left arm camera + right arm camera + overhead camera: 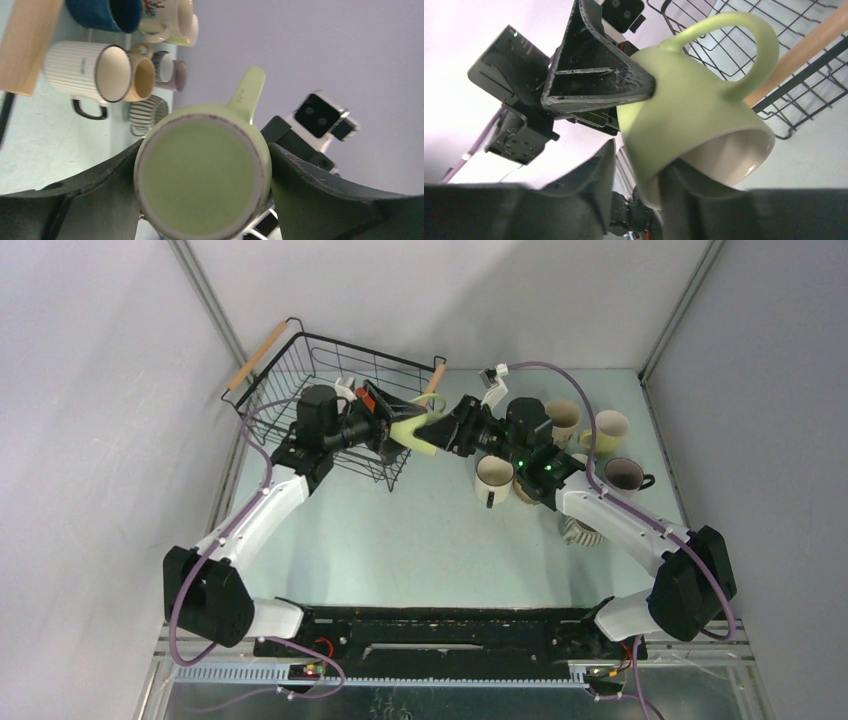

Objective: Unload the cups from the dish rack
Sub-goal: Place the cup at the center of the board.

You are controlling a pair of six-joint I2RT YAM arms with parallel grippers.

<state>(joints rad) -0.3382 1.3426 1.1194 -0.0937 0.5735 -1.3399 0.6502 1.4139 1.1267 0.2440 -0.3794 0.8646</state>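
A pale green cup (415, 432) hangs in the air just right of the dish rack (300, 350), a black wire basket with wooden handles. My left gripper (395, 425) is shut on its body; the left wrist view shows the cup's base (202, 177) squeezed between both fingers. My right gripper (442, 430) meets the cup from the right. In the right wrist view the right gripper (641, 160) straddles the green cup's (689, 105) rim, one finger inside the mouth. The other finger (594, 185) stands outside, a gap off the wall.
Unloaded cups stand on the table at the right: white (493, 478), cream (563, 418), pale yellow (608, 430), mauve (625, 475) and a striped one (580, 530) under the right arm. The rack leans against the back left corner.
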